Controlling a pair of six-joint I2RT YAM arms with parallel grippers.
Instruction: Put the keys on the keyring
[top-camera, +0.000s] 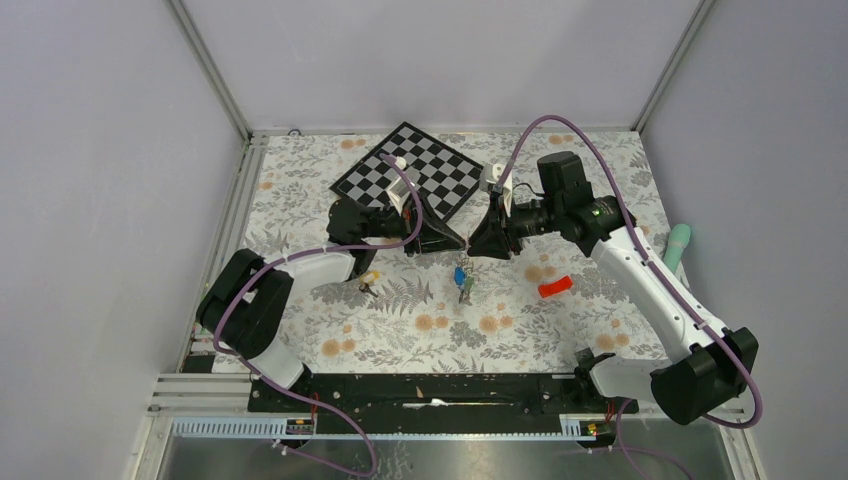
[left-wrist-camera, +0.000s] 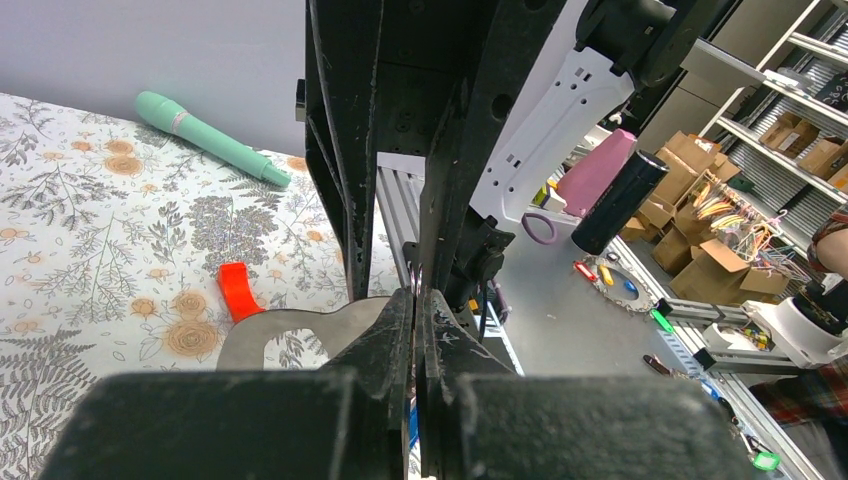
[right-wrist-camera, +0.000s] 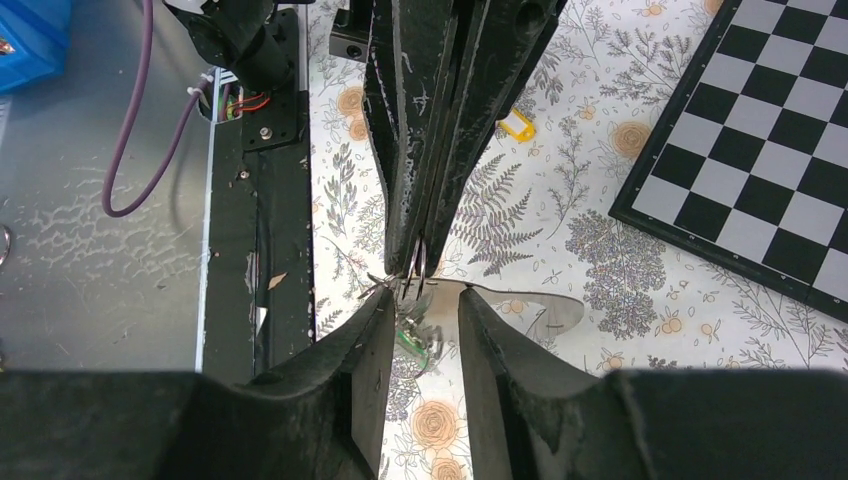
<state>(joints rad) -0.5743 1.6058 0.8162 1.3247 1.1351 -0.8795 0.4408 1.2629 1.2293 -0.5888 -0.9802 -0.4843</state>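
The top camera looks down from high behind the near edge and takes in the whole flowered worktop (top-camera: 520, 330). Each wrist camera sits close behind its own claw, the left claw (left-wrist-camera: 415, 305) and the right claw (right-wrist-camera: 423, 300), which face each other. Both close views share the keyring (right-wrist-camera: 545, 310) at mid-frame.

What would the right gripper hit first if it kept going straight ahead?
The right gripper would likely meet the keyring first, held just ahead of it by the shut left gripper; depth is unclear.
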